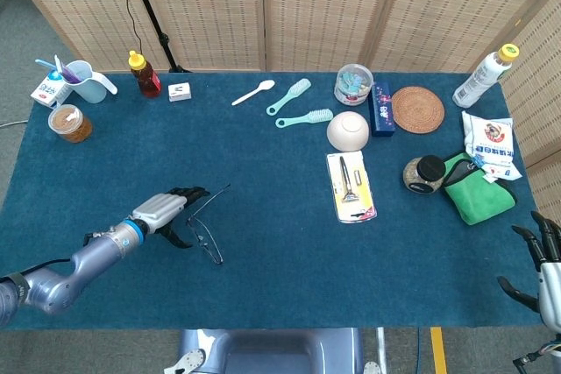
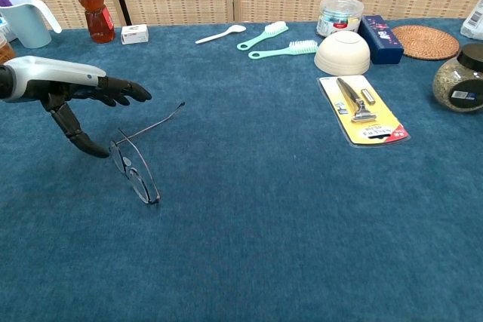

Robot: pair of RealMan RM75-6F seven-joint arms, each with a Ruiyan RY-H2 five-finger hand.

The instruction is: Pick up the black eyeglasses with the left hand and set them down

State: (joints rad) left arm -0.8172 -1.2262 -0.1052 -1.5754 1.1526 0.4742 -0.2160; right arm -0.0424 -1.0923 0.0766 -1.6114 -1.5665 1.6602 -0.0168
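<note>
The black eyeglasses [image 1: 207, 232] [image 2: 136, 167] lie on the blue table cloth at the front left, thin-framed, with one temple arm sticking out toward the back right. My left hand [image 1: 165, 212] [image 2: 66, 96] hovers just to their left, open, with its fingers stretched toward the glasses and its thumb hanging down near the frame's left end. It holds nothing. My right hand [image 1: 543, 260] shows at the lower right edge of the head view, off the table, open and empty.
A razor in yellow packaging [image 1: 351, 187] lies mid-table, with a white bowl [image 1: 348, 130] behind it. Two teal brushes [image 1: 289, 96], a white spoon [image 1: 252, 92], a honey bottle [image 1: 145, 74], a jug [image 1: 81, 81] and a jar [image 1: 71, 123] stand along the back left. A green cloth [image 1: 478, 187] lies at the right.
</note>
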